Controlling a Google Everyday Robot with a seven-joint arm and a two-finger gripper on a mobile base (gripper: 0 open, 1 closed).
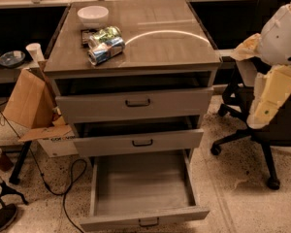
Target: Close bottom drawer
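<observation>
The grey wood-grain cabinet has three drawers. The bottom drawer [143, 188] is pulled far out toward me; its long grey tray is empty, and its narrow front panel with a small dark bar handle [149, 222] sits at the lower edge of the view. The middle drawer [138, 142] and top drawer [136, 104] stand slightly open. My gripper [267, 103], pale yellow below a white arm, hangs at the right edge, level with the top drawer and well right of the cabinet, touching nothing.
On the cabinet top are a white bowl [93, 15] and two drink cans [105, 45]. A black office chair [262, 130] stands behind my arm on the right. A cardboard box [29, 106] and cables lie on the left floor.
</observation>
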